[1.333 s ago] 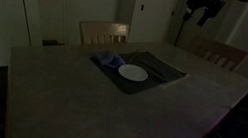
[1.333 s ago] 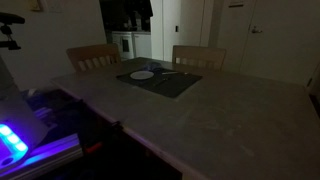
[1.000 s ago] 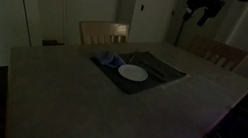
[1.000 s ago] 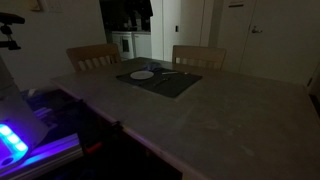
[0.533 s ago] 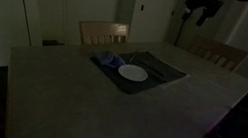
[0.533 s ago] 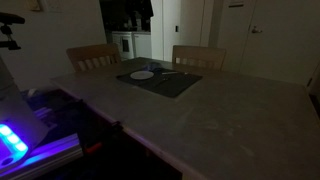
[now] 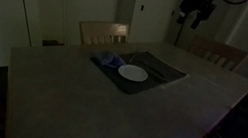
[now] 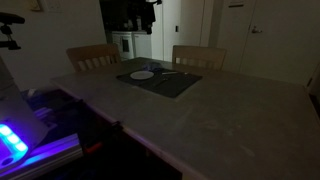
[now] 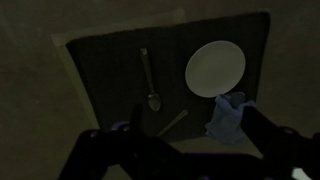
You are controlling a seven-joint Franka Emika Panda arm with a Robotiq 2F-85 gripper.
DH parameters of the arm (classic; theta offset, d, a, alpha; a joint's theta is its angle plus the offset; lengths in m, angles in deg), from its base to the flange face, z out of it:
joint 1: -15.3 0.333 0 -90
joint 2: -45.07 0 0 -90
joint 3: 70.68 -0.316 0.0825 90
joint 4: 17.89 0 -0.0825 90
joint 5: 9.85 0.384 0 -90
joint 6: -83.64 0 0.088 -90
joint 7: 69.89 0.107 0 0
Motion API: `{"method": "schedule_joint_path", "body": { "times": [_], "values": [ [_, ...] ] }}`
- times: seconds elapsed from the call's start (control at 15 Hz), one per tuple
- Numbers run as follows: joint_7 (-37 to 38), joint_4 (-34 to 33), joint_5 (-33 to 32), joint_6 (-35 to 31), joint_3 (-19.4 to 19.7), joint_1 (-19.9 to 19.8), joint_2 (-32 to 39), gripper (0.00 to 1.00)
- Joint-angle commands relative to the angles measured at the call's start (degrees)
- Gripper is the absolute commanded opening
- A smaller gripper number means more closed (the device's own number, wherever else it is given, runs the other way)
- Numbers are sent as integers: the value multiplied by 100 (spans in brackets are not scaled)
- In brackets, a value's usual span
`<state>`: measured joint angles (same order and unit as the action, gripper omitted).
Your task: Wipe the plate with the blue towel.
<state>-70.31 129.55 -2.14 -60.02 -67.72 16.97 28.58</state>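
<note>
the arm (image 7: 197,5) is hanging high in the dim room, well above and beyond the far side of the dark mat (image 7: 164,71), which is lying on the pale table (image 7: 86,113). in the wrist view the fingers (image 9: 272,142) are showing as two dark shapes at the bottom corners. they are standing spread wide, closing on nothing, well apart from everything on the mat.

the plate (image 7: 132,73) is sitting flat on the mat, toward one end of it, white and round, and it is showing in both exterior views (image 8: 142,74). the blue towel (image 7: 108,61) is lying crumpled at the mat's edge, just beside the plate. in the wrist view the towel (image 9: 228,115) is bunching up below the plate (image 9: 215,68), and the dim light is making it impossible to tell whether cloth and rim are touching.

a spoon (image 9: 150,80) is lying lengthwise near the middle of the mat (image 9: 110,70), apart from the plate. a second slim utensil (image 9: 172,124) is resting at an angle closer to the mat's near edge in that view, and its kind is too dark to make out.

two wooden chairs are standing just beyond the mat's side of the table, one (image 7: 103,32) behind the towel end and one (image 7: 218,54) under the arm. the mat is taking up only a small part of the table top.
</note>
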Motion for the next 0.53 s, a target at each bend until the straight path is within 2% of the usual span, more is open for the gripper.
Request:
{"method": "schedule_joint_path", "body": {
  "times": [0.0, 0.47],
  "values": [
    [-368, -457, 251, 265, 67, 57, 521, 100],
    [-582, -1139, 277, 593, -9, -10, 1168, 100]
  ]
}}
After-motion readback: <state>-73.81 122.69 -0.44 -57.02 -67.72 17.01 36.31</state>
